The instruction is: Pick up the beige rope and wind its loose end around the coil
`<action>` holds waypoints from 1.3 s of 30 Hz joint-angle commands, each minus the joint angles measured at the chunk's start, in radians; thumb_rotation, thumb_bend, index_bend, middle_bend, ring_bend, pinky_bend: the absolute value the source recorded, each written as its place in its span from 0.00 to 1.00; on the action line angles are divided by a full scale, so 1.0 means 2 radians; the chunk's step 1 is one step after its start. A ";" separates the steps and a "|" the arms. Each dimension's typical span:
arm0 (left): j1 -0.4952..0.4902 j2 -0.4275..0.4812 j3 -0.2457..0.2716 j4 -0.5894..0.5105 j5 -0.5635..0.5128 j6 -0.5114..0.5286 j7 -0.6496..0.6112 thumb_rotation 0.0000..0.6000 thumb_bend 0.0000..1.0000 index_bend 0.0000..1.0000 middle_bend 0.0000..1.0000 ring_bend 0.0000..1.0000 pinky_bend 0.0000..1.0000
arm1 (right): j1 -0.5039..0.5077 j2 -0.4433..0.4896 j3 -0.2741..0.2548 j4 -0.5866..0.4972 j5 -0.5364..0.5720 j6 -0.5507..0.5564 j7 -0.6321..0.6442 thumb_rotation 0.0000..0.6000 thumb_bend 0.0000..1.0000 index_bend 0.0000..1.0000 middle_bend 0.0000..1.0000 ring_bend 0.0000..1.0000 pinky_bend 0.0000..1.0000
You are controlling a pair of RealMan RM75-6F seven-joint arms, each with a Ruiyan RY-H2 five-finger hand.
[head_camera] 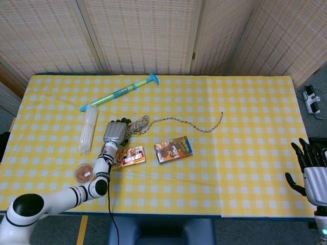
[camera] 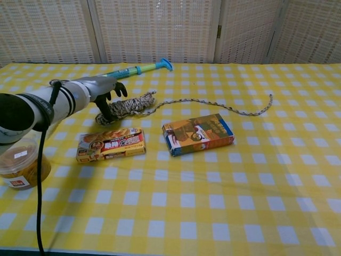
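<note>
The beige rope's coil lies on the yellow checked table. Its loose tail trails off to the right and curls up at the end. My left hand hangs over the coil's left end. Its dark fingers point down and touch the rope there. The coil still rests flat, and no firm grip shows. My right hand stays off the table's right front corner with fingers apart and nothing in it. The chest view does not show it.
A snack pack and a picture box lie just in front of the rope. Behind it is a green-blue syringe toy. A clear tube and a jar sit left.
</note>
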 commanded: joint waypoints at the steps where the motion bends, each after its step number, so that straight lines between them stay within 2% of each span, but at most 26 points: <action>1: -0.005 -0.014 -0.005 0.021 -0.008 -0.005 0.005 1.00 0.36 0.25 0.22 0.28 0.30 | 0.001 0.000 0.001 0.000 0.001 -0.002 0.001 1.00 0.37 0.00 0.01 0.08 0.00; 12: -0.007 -0.059 -0.027 0.103 -0.002 -0.021 -0.015 1.00 0.38 0.36 0.33 0.36 0.37 | 0.001 0.001 0.001 -0.001 0.006 -0.005 0.002 1.00 0.37 0.00 0.01 0.08 0.00; 25: -0.003 -0.080 -0.045 0.138 0.034 -0.039 -0.052 1.00 0.38 0.40 0.37 0.40 0.43 | 0.002 0.002 0.002 -0.009 0.008 -0.008 -0.009 1.00 0.37 0.00 0.01 0.08 0.00; 28: -0.002 -0.087 -0.052 0.148 0.045 -0.038 -0.069 1.00 0.39 0.44 0.40 0.43 0.46 | 0.002 0.003 0.002 -0.011 0.010 -0.009 -0.011 1.00 0.37 0.00 0.01 0.08 0.00; 32: 0.001 -0.095 -0.057 0.164 0.066 -0.043 -0.101 1.00 0.46 0.52 0.48 0.50 0.54 | 0.001 0.003 0.003 -0.012 0.011 -0.008 -0.012 1.00 0.37 0.00 0.01 0.08 0.00; 39: 0.020 -0.090 -0.049 0.171 0.135 -0.038 -0.176 1.00 0.55 0.62 0.59 0.59 0.66 | 0.003 0.004 0.003 -0.014 0.011 -0.011 -0.014 1.00 0.37 0.00 0.01 0.08 0.00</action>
